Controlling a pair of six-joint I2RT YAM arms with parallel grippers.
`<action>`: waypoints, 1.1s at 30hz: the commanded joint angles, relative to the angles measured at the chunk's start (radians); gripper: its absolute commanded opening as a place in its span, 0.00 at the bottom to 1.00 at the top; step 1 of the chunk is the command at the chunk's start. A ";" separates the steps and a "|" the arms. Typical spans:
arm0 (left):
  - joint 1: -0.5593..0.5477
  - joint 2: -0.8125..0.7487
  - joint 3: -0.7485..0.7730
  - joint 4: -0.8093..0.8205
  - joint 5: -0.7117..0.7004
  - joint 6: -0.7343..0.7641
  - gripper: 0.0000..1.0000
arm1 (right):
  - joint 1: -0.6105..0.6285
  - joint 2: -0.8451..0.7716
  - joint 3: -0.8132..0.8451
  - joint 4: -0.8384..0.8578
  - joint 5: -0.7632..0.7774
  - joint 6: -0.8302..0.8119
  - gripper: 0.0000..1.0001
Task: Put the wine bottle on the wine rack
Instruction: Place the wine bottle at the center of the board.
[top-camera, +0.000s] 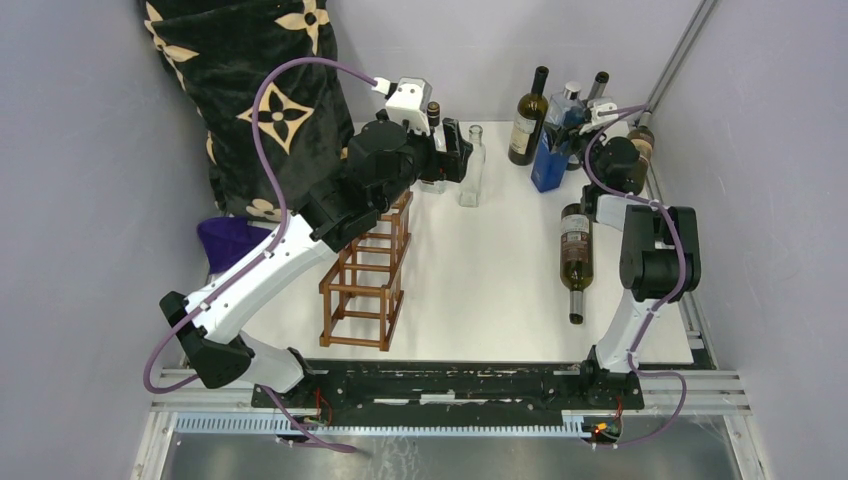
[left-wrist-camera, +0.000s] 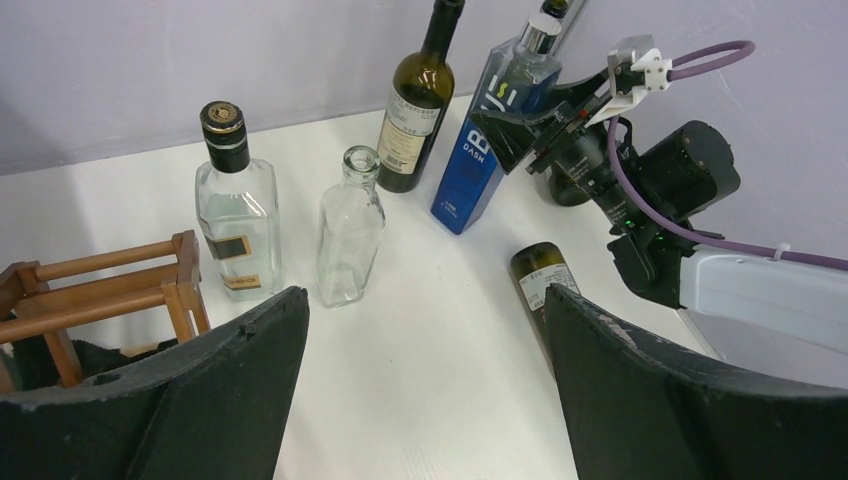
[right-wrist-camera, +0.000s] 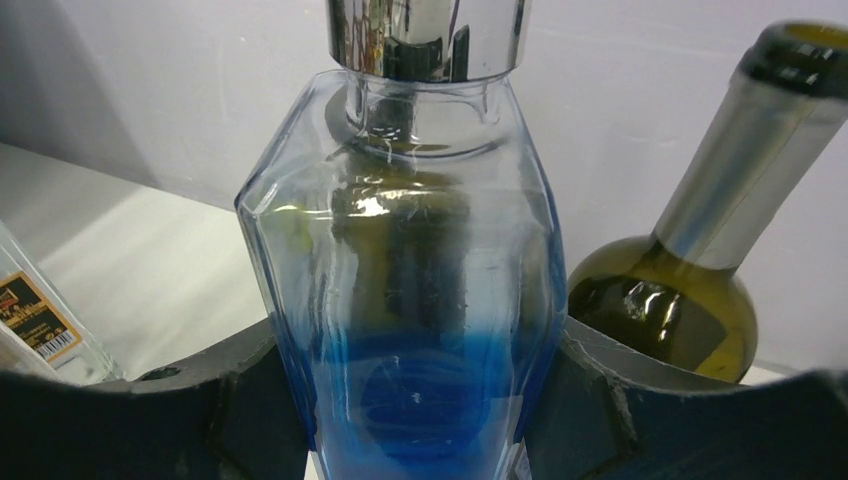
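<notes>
The wine rack of reddish-brown bars stands left of centre; its end shows in the left wrist view. A dark green wine bottle lies on the white table, neck toward me, also seen in the left wrist view. My left gripper is open and empty, above the table beyond the rack. My right gripper is shut on a blue glass bottle at the back right; the blue bottle leans in the left wrist view.
An upright dark wine bottle, a clear bottle and a clear black-capped bottle stand at the back. Two more bottles stand by the right wall. A black patterned cushion and purple cloth lie left.
</notes>
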 joint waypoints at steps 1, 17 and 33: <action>0.005 -0.010 0.014 0.034 -0.041 0.017 0.92 | -0.007 -0.026 0.059 0.260 -0.001 -0.012 0.23; 0.005 -0.026 0.006 0.020 -0.021 0.051 0.93 | -0.024 -0.155 -0.113 0.236 -0.047 -0.060 0.92; 0.007 -0.132 -0.084 -0.067 -0.087 0.073 1.00 | -0.096 -0.508 -0.183 -0.465 -0.180 -0.278 0.98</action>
